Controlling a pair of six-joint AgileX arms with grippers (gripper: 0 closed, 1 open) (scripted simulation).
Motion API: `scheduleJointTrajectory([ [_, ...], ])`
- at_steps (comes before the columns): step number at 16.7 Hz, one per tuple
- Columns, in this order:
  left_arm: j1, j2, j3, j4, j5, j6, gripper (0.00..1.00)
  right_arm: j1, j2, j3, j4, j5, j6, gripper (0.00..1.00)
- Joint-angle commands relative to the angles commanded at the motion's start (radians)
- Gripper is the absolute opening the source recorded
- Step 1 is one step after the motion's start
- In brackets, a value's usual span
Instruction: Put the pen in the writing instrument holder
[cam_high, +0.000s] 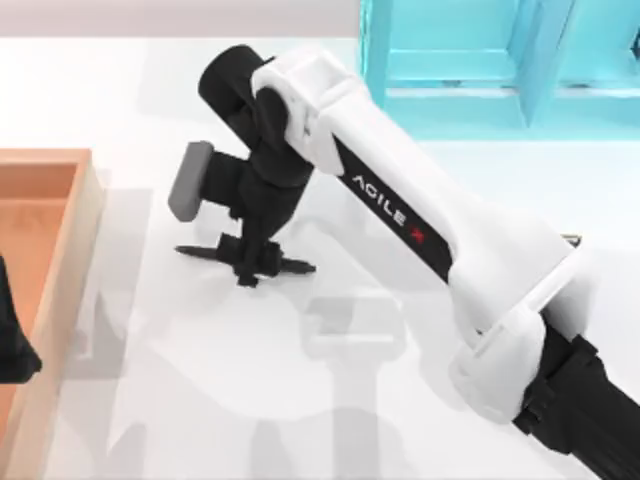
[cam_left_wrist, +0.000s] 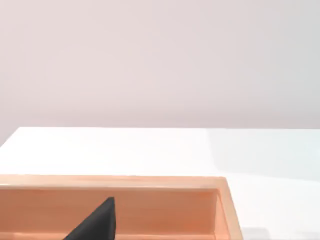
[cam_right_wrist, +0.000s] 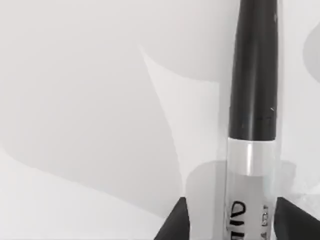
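The pen (cam_high: 295, 265) is lying flat on the white tabletop (cam_high: 200, 400), a little left of the middle in the top view, running roughly left to right with its dark ends sticking out on either side of the right gripper (cam_high: 250, 270). That gripper is coming straight down over the pen's middle, and its two black fingers are sitting one on each side of the barrel. In the right wrist view the pen (cam_right_wrist: 252, 100) is showing a long black cap, then a pale band and a grey-white labelled barrel with dark lettering, and the two dark fingertips (cam_right_wrist: 175, 222) are flanking that barrel low in the picture. They are standing just beside it with a clear gap on the left and almost none on the right, so the jaws are looking parted around the pen rather than clamped on it, and the pen is casting its shadow right under itself on the tabletop.

The right arm is reaching in from the lower right of the top view, its white casing stretching diagonally across the tabletop. Behind it, at the far right edge, a turquoise shelf (cam_high: 450, 60) is standing.

The left gripper (cam_high: 15, 350) is hanging at the far left over a wooden tray (cam_high: 85, 220), and I cannot tell whether it is open. In the left wrist view one dark fingertip (cam_left_wrist: 97, 222) is poking up in front of the tray's inner wall (cam_left_wrist: 165, 205).
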Motion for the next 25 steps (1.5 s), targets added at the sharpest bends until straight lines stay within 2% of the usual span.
scheduleJointTrajectory([
  [7, 0.000, 0.000, 0.000, 0.000, 0.000, 0.000, 1.00, 0.000, 0.000, 0.000, 0.000, 0.000, 0.000, 0.00],
  [12, 0.000, 0.000, 0.000, 0.000, 0.000, 0.000, 1.00, 0.019, -0.114, -0.069, 0.011, -0.023, 0.031, 0.00],
  [16, 0.000, 0.000, 0.000, 0.000, 0.000, 0.000, 1.00, 0.062, -0.300, -0.297, 0.073, -0.015, 0.073, 0.00],
  [25, 0.000, 0.000, 0.000, 0.000, 0.000, 0.000, 1.00, 0.192, -0.854, -1.069, 0.246, 0.012, 0.207, 0.00],
])
